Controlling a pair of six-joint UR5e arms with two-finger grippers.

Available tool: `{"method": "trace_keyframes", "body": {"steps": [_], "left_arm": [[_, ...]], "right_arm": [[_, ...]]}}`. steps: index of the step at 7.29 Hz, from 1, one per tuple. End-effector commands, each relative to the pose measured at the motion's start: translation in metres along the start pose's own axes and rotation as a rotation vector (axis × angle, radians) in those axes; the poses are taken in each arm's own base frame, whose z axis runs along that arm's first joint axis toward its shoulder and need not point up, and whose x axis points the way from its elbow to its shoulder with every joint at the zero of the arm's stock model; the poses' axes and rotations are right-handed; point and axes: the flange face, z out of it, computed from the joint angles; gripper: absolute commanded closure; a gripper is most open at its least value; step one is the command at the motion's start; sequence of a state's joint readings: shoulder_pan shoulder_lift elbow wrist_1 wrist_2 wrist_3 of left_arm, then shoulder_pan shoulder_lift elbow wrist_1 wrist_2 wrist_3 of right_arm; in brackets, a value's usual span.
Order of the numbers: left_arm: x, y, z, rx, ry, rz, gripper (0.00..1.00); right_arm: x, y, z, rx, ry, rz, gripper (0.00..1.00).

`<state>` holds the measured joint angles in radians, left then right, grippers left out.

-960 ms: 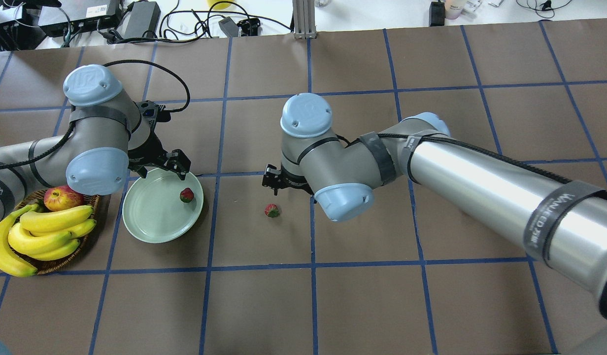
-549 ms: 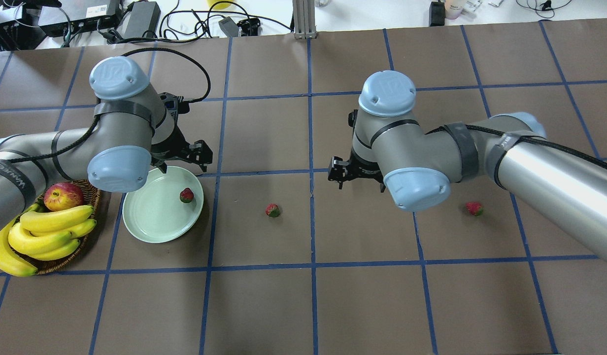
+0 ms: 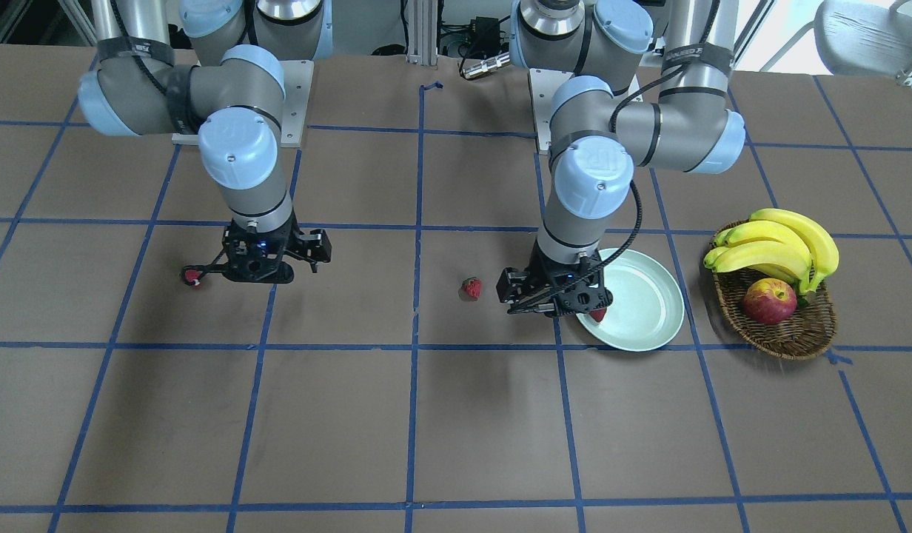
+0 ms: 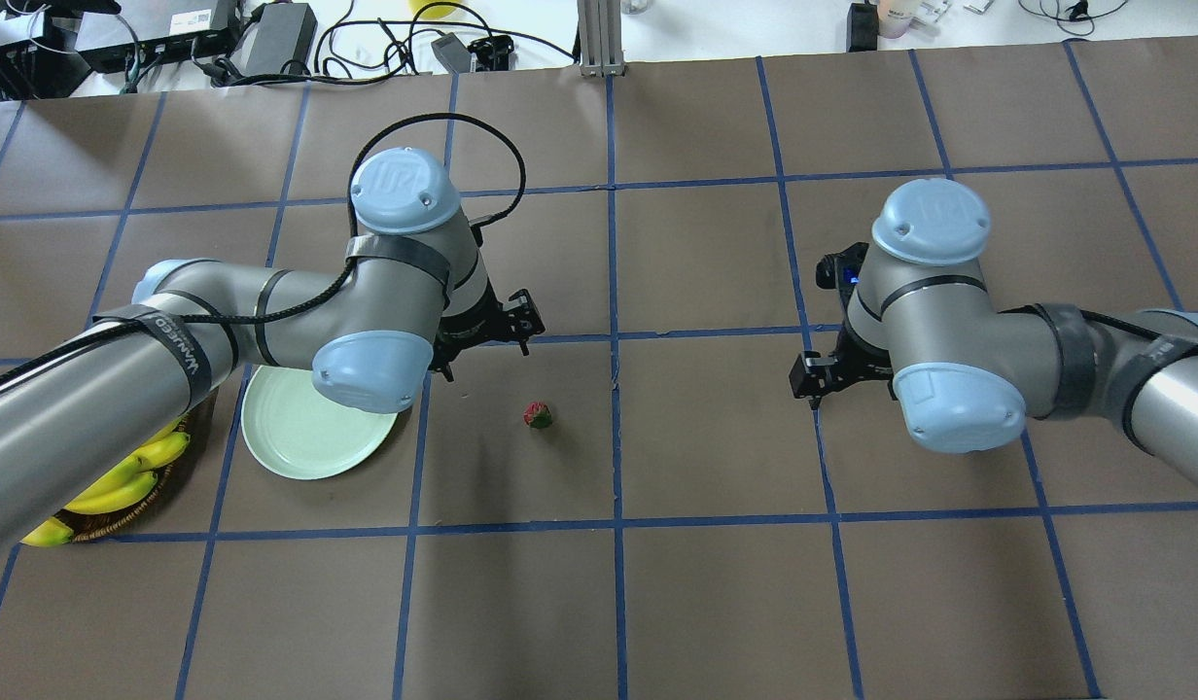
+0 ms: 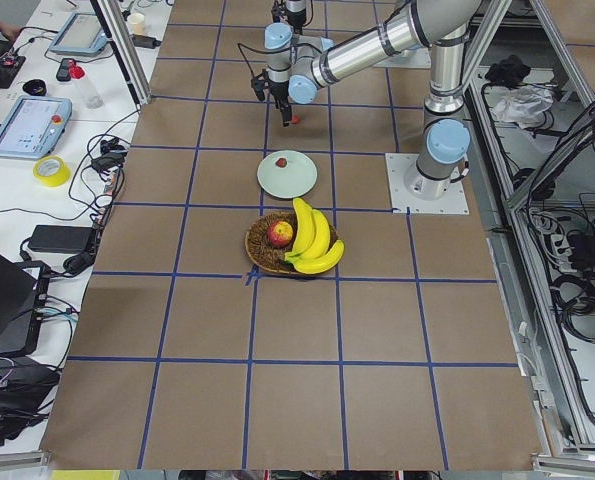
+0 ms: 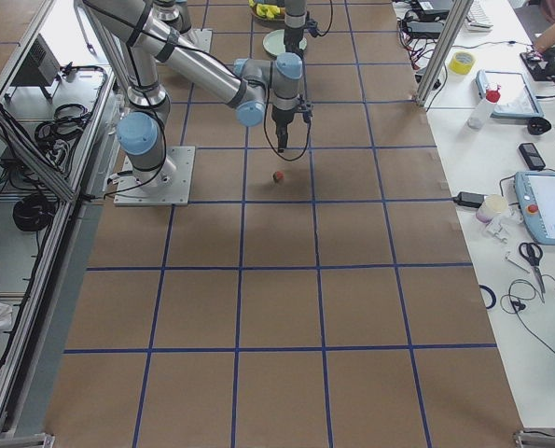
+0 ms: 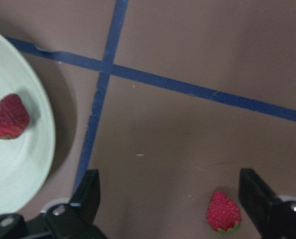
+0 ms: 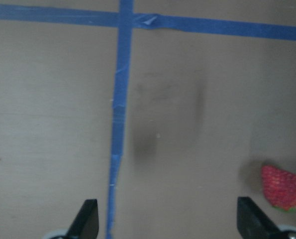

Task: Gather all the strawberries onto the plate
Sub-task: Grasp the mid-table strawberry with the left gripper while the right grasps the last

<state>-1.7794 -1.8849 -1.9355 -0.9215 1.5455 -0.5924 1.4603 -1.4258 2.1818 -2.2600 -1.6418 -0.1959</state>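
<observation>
I count three strawberries; one mint-green plate; one brown wicker basket; one red-yellow apple; one bunch of yellow bananas; two robot grippers, a left gripper and a right gripper.

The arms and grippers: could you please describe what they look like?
The left arm and right arm are silver-grey tubes with pale blue caps, black lettered straps and black cables. The left gripper and right gripper are black, two-fingered.

Even bright overhead light, soft shadows under both arms, wrist views slightly blurred, exterior views sharp
</observation>
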Motion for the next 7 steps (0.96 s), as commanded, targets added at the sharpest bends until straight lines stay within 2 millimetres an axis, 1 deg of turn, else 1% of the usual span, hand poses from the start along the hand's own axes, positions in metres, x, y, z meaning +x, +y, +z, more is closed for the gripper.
{"method": "trace_keyframes", "body": {"steps": [1,2,3,4,5,6,7], "left_arm": [[0.027,0.021,0.031,-0.032,-0.006,-0.085,0.0],[0.033,0.031,0.039,-0.042,-0.02,-0.09,0.0],[0.03,0.035,0.049,-0.055,-0.038,-0.088,0.03],[0.029,0.036,0.052,-0.058,-0.046,-0.079,0.17],[0.029,0.034,0.051,-0.053,-0.042,-0.078,0.3],[0.029,0.035,0.052,-0.054,-0.043,-0.075,0.52],[0.03,0.033,0.049,-0.051,-0.038,-0.077,0.75]], "right_arm": [[0.081,0.014,0.021,-0.003,-0.021,-0.071,0.04],[0.09,0.016,0.024,-0.01,-0.033,-0.059,0.04],[0.089,0.017,0.027,-0.012,-0.041,-0.056,0.09],[0.087,0.015,0.03,-0.007,-0.062,-0.057,0.22],[0.085,0.013,0.037,-0.011,-0.086,-0.058,0.37],[0.083,0.013,0.039,-0.019,-0.092,-0.028,0.53],[0.085,0.012,0.038,-0.019,-0.087,-0.026,0.73]]}}
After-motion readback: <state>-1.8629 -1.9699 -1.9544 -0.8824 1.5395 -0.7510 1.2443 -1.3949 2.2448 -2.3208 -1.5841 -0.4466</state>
